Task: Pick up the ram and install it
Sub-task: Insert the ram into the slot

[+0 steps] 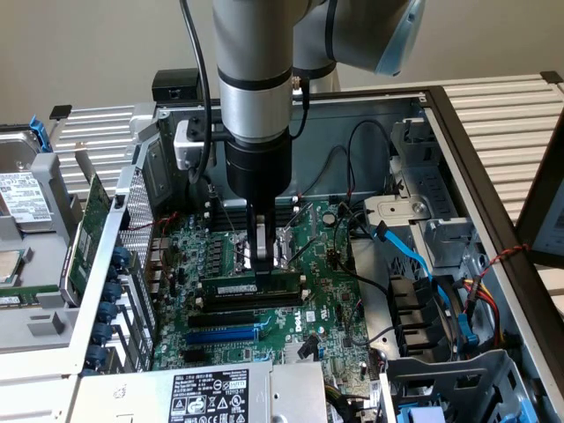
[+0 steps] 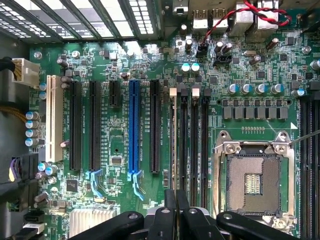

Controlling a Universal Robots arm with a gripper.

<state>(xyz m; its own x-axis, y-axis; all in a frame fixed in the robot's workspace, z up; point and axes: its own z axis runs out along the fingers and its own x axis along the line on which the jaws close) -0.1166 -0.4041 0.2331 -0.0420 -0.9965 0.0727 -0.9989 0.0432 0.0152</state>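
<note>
The ram [image 1: 227, 288] is a long green stick with a small white label, standing on edge along a black memory slot on the motherboard [image 1: 326, 300]. My gripper [image 1: 264, 269] comes straight down from above, its dark fingers shut on the middle of the ram's top edge. In the wrist view the ram [image 2: 173, 142] shows edge-on as a thin line along the memory slot farthest from the processor socket, running in between my shut fingertips [image 2: 175, 194]. I cannot tell how deep it sits in the slot.
Beside the ram lie other black memory slots [image 2: 195, 145], the open processor socket [image 2: 252, 182] and a blue expansion slot [image 2: 133, 127]. A green expansion card [image 1: 88, 229] stands at the exterior view's left. Blue cables [image 1: 410, 256] and drive bays crowd the exterior view's right.
</note>
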